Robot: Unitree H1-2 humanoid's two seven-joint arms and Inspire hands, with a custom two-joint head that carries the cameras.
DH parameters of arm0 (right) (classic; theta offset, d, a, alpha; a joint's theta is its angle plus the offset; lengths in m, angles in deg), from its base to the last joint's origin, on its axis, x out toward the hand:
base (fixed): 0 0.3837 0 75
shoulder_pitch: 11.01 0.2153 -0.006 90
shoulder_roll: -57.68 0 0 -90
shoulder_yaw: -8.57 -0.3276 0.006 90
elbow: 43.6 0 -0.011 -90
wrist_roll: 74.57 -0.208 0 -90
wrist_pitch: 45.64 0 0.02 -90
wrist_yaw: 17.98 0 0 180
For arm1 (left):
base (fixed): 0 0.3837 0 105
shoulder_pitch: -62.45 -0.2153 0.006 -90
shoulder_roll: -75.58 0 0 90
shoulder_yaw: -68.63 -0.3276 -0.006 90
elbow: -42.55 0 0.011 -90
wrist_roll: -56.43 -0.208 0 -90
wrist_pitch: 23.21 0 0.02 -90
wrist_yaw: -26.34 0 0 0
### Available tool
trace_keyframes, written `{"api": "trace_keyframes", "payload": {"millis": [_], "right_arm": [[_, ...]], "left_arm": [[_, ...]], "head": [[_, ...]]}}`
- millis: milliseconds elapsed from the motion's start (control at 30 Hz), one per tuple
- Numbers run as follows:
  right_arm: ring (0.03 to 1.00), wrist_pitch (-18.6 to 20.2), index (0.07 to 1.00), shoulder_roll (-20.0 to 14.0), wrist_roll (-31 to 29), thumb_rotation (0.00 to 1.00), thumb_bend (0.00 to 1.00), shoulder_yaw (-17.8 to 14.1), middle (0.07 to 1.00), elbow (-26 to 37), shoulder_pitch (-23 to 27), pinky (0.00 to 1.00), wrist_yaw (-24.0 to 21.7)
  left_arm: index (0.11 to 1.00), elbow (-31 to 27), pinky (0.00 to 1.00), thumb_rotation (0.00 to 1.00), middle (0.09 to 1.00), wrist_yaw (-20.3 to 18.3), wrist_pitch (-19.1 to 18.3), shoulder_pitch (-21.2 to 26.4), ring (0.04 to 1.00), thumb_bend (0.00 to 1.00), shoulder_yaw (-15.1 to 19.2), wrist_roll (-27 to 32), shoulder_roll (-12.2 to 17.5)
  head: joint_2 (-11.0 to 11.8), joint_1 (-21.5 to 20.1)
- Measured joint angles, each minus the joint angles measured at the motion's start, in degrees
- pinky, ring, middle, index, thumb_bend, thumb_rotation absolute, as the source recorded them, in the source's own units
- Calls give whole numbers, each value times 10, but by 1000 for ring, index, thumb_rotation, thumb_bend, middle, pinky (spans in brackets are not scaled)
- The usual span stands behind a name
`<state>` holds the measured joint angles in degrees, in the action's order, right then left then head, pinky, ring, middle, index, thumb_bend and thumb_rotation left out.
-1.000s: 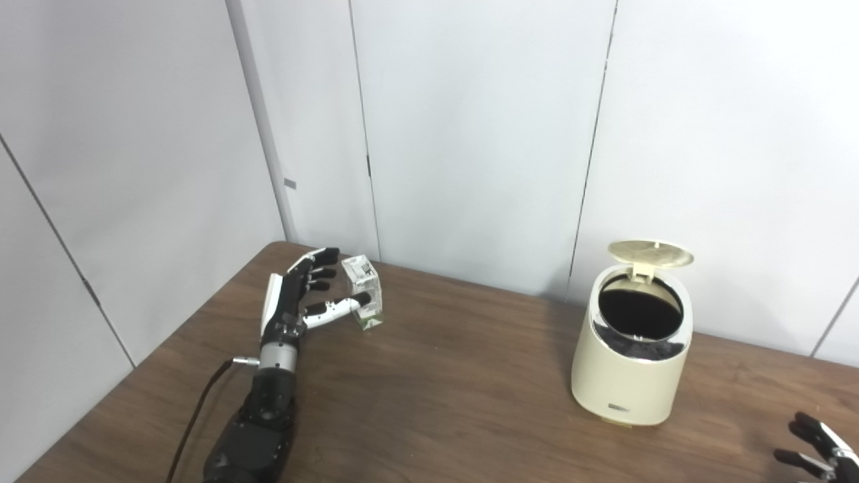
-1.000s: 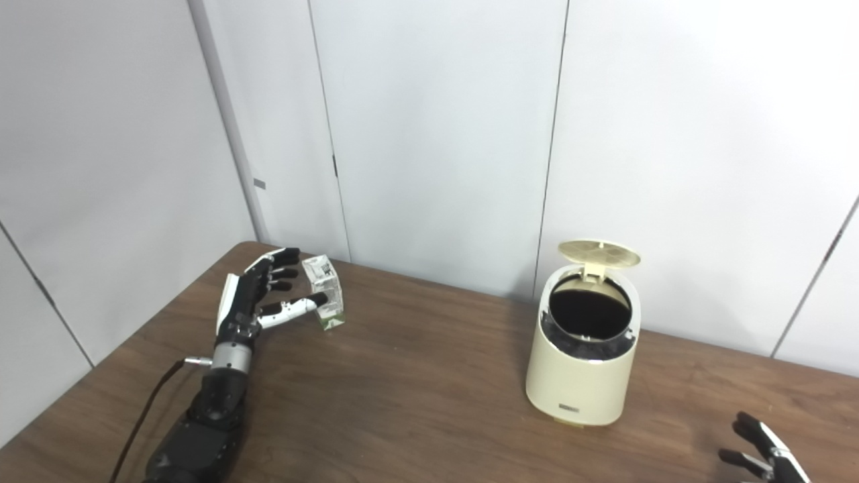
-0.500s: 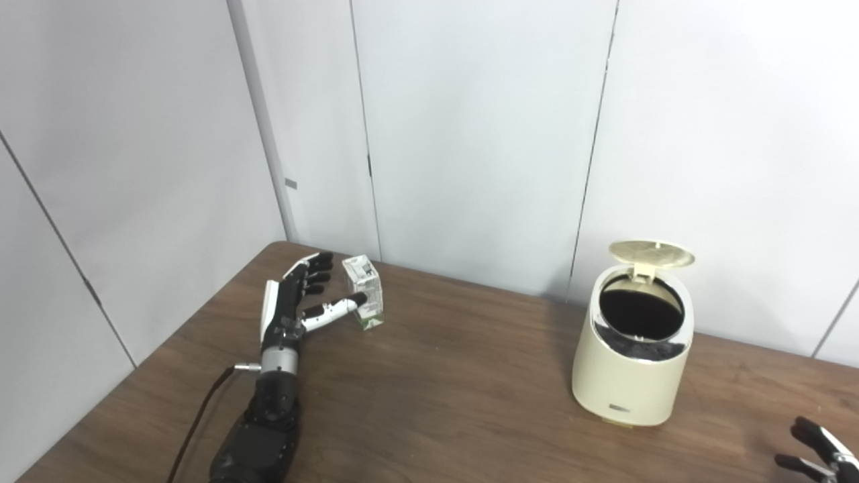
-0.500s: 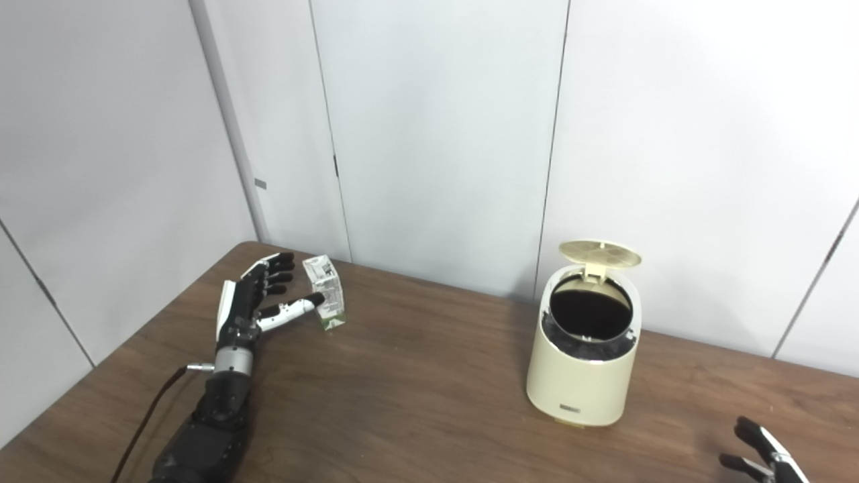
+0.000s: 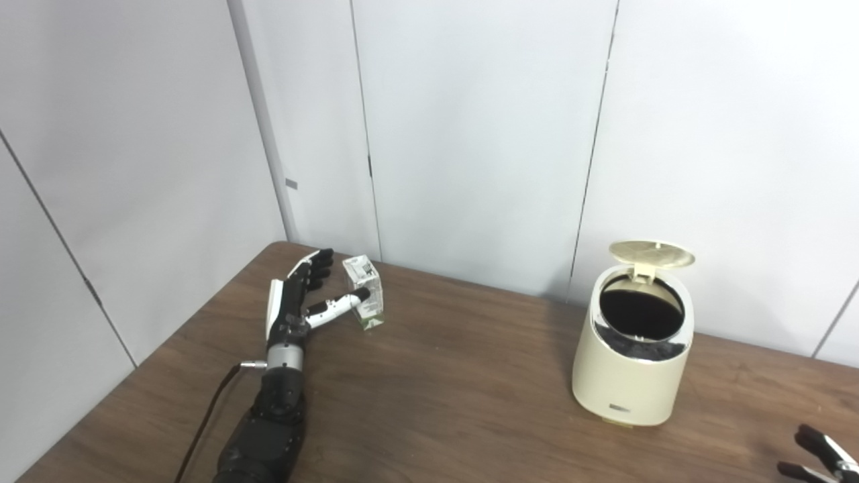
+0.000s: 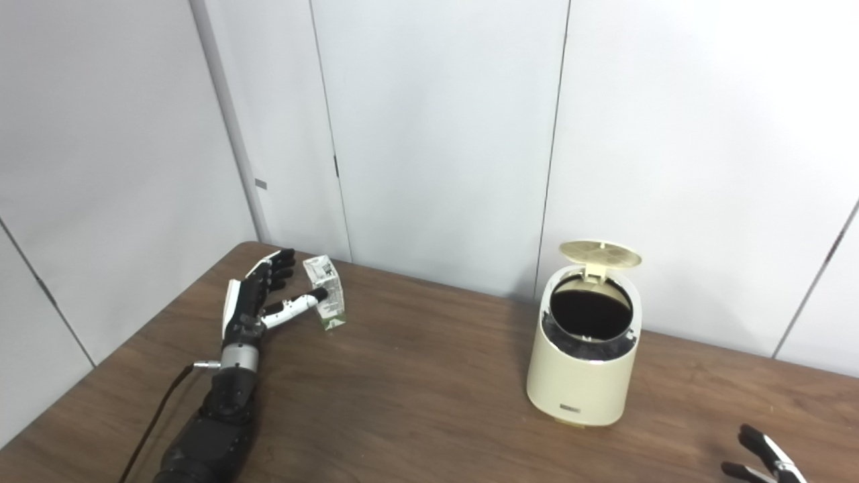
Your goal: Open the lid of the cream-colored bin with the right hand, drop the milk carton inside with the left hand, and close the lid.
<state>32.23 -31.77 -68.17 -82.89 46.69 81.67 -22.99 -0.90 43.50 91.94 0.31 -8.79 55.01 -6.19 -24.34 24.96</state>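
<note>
Right eye view: milk carton (image 6: 327,294) print unreadable; bin (image 6: 581,365) badge illegible.

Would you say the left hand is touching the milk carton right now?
Cannot tell: the left hand overlaps the milk carton in both views; neither shows contact or gap.

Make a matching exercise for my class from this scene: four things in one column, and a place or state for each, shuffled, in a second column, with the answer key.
Things:
1. lid
2. milk carton
3. right hand
4. bin

Places or states:
A. standing on the table at its far left, by the left hand
B. raised up on its hinge
C. at the picture's bottom right corner, fingers apart
D. cream-coloured, with a dark open mouth

Pairs: 1-B, 2-A, 3-C, 4-D
</note>
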Motion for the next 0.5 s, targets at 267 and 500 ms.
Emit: {"api": "trace_keyframes", "payload": {"millis": [267,500], "right_arm": [[756,0,884,0,0,405,864,0,900,0,-1,571,-1],[757,0,887,0,0,396,854,0,901,6,-4,583,-3]], "left_arm": [[820,10,731,260,793,-3,0,7,766,996,-3,0,-2],[808,11,726,237,792,-13,0,8,768,963,-3,0,-4]], "head": [[-3,-1],[-4,-5]]}}
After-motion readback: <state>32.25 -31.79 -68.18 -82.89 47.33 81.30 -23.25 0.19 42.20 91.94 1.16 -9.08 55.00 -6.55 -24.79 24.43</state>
